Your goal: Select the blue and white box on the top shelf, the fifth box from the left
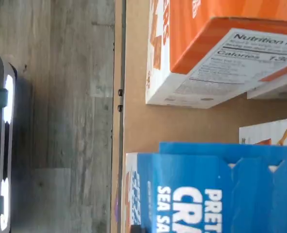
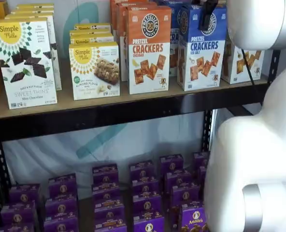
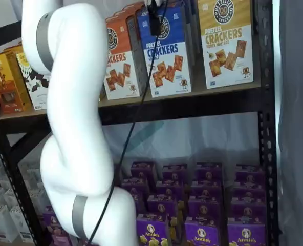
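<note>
Standing upright, front outward, blue and white box point(image 2: 201, 47); top shelf point(image 2: 114, 112)

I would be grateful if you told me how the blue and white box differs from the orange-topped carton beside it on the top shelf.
The blue and white box has a blue upper half and blue lettering; the orange-topped carton has an orange upper half and orange lettering. The blue one reads "Sea Salt", the orange one "Cheddar". The black gripper hangs in front of the blue box; nothing fronts the orange one. Both stand upright on the top shelf, alike in shape, logo and cracker pictures.
</note>
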